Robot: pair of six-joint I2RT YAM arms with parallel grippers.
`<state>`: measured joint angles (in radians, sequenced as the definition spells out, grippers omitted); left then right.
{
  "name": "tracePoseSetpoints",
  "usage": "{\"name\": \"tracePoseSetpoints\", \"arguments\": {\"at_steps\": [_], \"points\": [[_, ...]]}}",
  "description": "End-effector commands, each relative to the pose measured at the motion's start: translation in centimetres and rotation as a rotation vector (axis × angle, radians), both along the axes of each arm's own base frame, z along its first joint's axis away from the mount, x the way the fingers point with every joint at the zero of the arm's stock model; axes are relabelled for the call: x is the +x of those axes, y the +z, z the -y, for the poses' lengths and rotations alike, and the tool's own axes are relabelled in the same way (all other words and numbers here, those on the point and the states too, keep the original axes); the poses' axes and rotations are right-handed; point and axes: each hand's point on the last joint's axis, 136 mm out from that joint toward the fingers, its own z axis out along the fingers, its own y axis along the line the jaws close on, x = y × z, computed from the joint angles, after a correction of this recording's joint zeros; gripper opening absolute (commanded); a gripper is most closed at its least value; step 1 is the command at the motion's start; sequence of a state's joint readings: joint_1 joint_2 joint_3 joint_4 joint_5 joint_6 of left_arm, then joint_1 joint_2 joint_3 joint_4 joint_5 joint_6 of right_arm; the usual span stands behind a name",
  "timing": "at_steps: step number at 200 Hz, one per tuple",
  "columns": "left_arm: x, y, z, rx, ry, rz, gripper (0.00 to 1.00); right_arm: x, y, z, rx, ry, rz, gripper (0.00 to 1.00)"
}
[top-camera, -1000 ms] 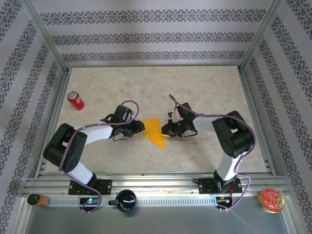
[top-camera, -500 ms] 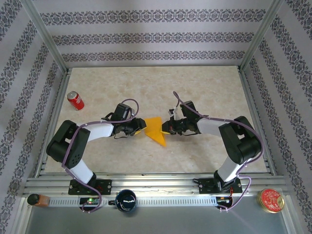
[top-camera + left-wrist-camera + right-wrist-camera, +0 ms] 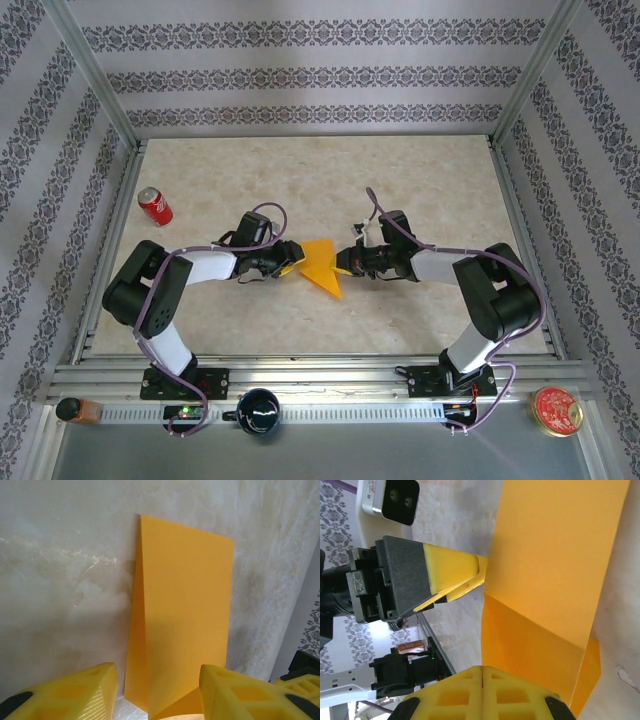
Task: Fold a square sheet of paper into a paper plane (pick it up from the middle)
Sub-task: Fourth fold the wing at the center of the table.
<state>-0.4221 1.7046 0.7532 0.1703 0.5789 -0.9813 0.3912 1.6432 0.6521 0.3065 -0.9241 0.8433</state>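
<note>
The orange-yellow sheet of paper is folded into a flat strip with a slanted flap, one corner pointing toward the near edge. In the left wrist view the paper runs away from my left gripper, whose jaws stand open on either side of its near end, not pressing it. My left gripper sits at the paper's left side. My right gripper is at its right side. In the right wrist view my right gripper is shut, with the paper's edge running into the seam between the pads. The left fingers show beyond.
A red soda can lies at the table's far left. On the front ledge are a small bottle, a dark mug and a red tin. Metal frame posts line the sides.
My left gripper's jaws have widened and it has edged right along the paper. The right arm has risen, still clamped on the paper's right edge.
</note>
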Motion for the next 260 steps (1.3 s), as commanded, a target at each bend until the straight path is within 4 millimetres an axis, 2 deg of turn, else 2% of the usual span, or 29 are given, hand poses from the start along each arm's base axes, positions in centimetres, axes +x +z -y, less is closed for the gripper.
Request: {"name": "tracePoseSetpoints", "arguments": {"at_steps": [1,94,121,150,177,195,210,232,240,260], "points": [[1.6,1.3,0.5,-0.055,0.01,0.037,0.47,0.3,1.1,-0.1,0.06,-0.001,0.024,0.02],[2.5,1.3,1.3,-0.102,0.014,0.041,0.36,-0.1,0.4,0.4,0.051,-0.006,0.011,0.02],[2.6,1.1,1.0,-0.083,0.031,0.047,0.27,-0.3,-0.3,0.8,0.032,-0.012,0.0,0.03],[2.8,1.4,1.0,-0.095,0.038,0.064,0.12,-0.4,-1.4,1.2,-0.004,-0.025,-0.019,0.07],[2.7,1.4,0.2,-0.078,0.098,0.06,0.07,-0.4,-1.9,2.0,-0.072,-0.051,-0.008,0.13],[2.7,1.9,-0.4,-0.068,0.147,0.076,0.05,-0.4,-2.1,3.3,-0.185,-0.07,0.025,0.22],[2.7,2.3,-0.8,-0.058,0.174,0.089,0.05,-0.4,-2.3,4.7,-0.313,-0.083,0.078,0.26],[2.6,2.8,-1.1,-0.053,0.203,0.104,0.05,0.0,-1.8,6.2,-0.414,-0.129,0.176,0.31],[2.6,2.9,-1.0,-0.054,0.21,0.106,0.05,0.1,-1.5,6.3,-0.442,-0.137,0.227,0.34],[2.3,2.9,-0.5,-0.044,0.222,0.109,0.05,-0.3,-0.7,5.5,-0.525,-0.096,0.446,0.35]]}}
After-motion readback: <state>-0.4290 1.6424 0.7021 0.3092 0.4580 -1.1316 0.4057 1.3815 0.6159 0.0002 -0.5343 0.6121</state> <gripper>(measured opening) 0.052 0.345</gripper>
